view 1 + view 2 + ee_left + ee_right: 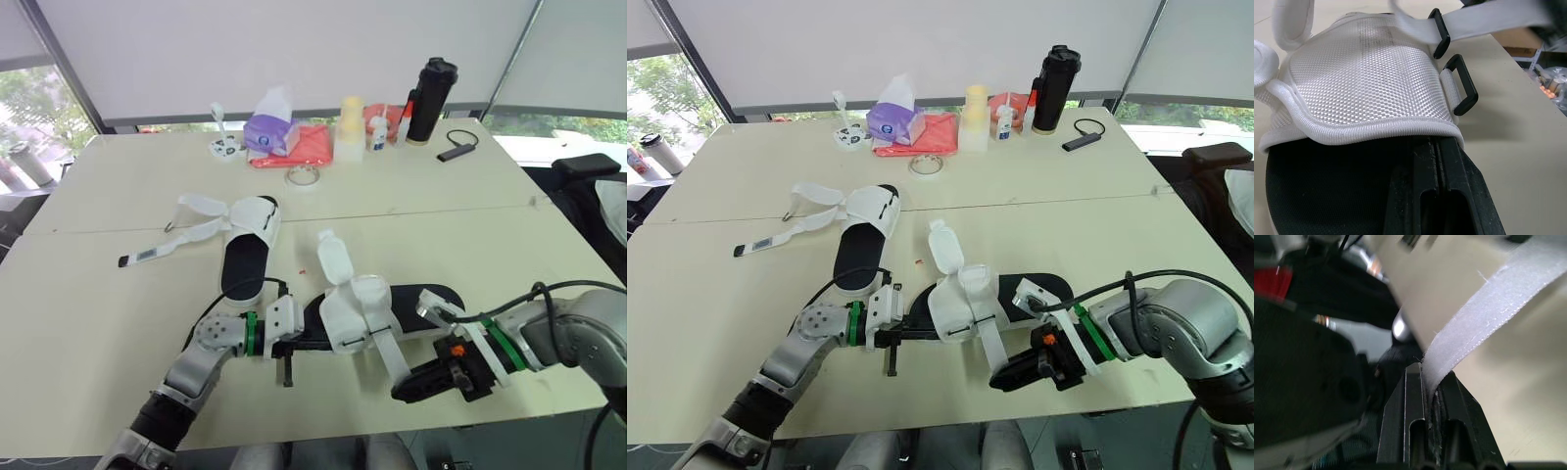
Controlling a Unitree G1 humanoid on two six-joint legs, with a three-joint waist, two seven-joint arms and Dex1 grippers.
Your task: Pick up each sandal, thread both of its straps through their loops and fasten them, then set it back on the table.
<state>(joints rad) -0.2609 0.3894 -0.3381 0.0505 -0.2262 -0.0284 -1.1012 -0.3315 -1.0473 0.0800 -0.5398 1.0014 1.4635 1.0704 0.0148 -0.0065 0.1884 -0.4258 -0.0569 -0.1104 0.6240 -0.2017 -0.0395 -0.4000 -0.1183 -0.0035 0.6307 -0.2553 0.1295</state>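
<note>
Near sandal (358, 313) sits at the front of the worktop (98, 323), black sole down, white mesh upper humped over the middle. It lies right between the two arms. This one reads as light. The sole looks firm enough to clamp by its edge, while the mesh upper is soft and would crumple if squeezed. So the sole is the place to hold it.

That is where the left end effector (294, 343) is, closed above the sole, its tips tucked just under the upper. The right end effector (1004, 380) is closed too, pinching the white strap (1488, 303) flat between its fingers. The strap is limp webbing that bends wherever it likes, so a grip near its tip gives the best control when feeding it.

By the wrist view, one black loop (1462, 83) stands empty at the side of the upper. The upper loop (1440, 32) appears to have the strap running through it, though it is blurred there, so I'd call that probable. Those plastic loops are rigid and narrow, so the strap must go in flat.

Further back on the left, the second sandal (245, 255) lies with both straps splayed open. A black flask (431, 98) stands among the clutter at the far edge.
</note>
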